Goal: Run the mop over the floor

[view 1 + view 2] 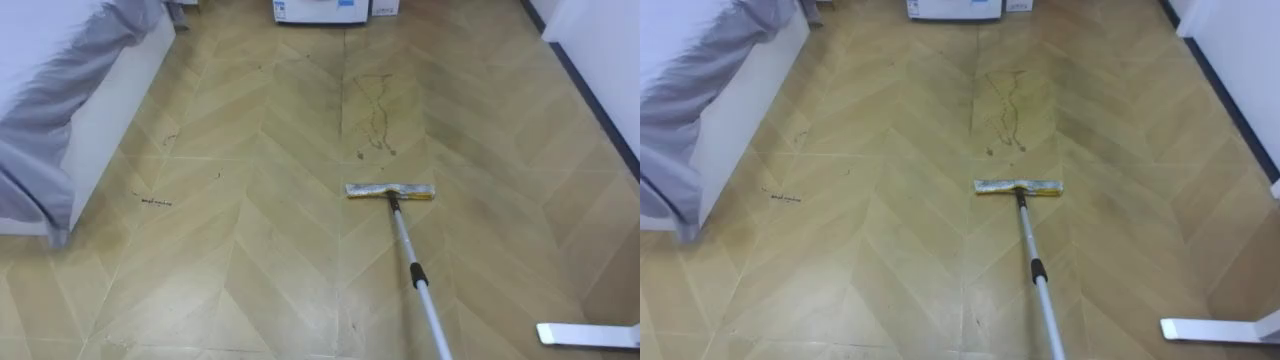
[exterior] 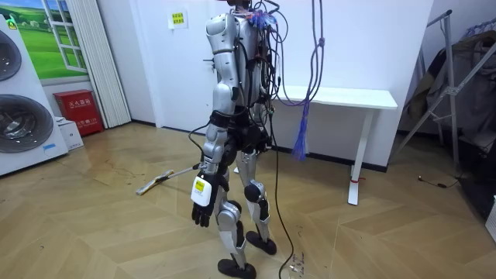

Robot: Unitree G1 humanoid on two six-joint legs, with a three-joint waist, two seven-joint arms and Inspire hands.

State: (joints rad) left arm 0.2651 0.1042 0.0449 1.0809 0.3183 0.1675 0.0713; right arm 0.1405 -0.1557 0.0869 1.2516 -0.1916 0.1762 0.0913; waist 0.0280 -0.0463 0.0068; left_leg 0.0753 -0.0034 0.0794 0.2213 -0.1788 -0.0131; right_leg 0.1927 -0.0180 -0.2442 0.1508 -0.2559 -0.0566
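The eye views look down on a herringbone wood floor and one mop. Its flat head lies on the boards just right of centre frame, and the silver handle slants down to the bottom edge. Above the head, near it but apart, one thin squiggly stain marks the boards. One bed with a grey cover takes the upper left, and one white table foot sits in the lower right corner.

The room view adds the robot, standing at centre frame and facing the room view's left, with the mop on the floor left of its legs (the handle's top end passes behind its body, so what holds it cannot be told). Its left hand hangs beside the thigh, fingers loose, holding nothing. Behind it stands one white table. At the left edge are two stacked washing machines and one red box.
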